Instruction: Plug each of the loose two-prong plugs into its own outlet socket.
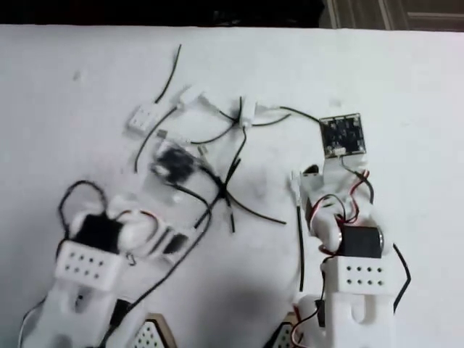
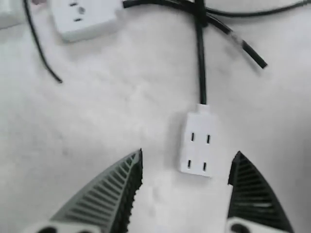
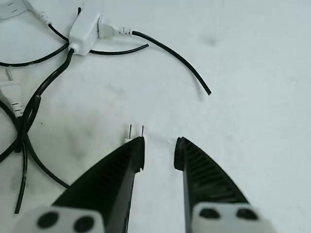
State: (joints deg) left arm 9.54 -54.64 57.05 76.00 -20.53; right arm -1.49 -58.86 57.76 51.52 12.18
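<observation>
My left gripper [image 2: 188,154] is open. A white outlet socket [image 2: 197,145] with two pairs of slots lies flat between its fingertips, its black cord [image 2: 200,63] leading away. Another white socket [image 2: 82,17] lies farther off. My right gripper [image 3: 159,153] is open by a narrow gap with bare table in it. A white two-prong plug [image 3: 135,133] pokes out beside one fingertip, prongs pointing away. In the high view this plug [image 1: 296,180] sits at the right gripper [image 1: 303,187]. A socket block [image 3: 85,29] has a plug [image 3: 111,30] in it. A loose plug [image 3: 11,91] lies among the cords.
Black cords [image 1: 225,185] tangle across the table's middle. More white sockets [image 1: 147,117] and plugs [image 1: 191,95] lie toward the back. The dark item left of centre is my left wrist camera. The small circuit board [image 1: 341,134] is my right wrist camera.
</observation>
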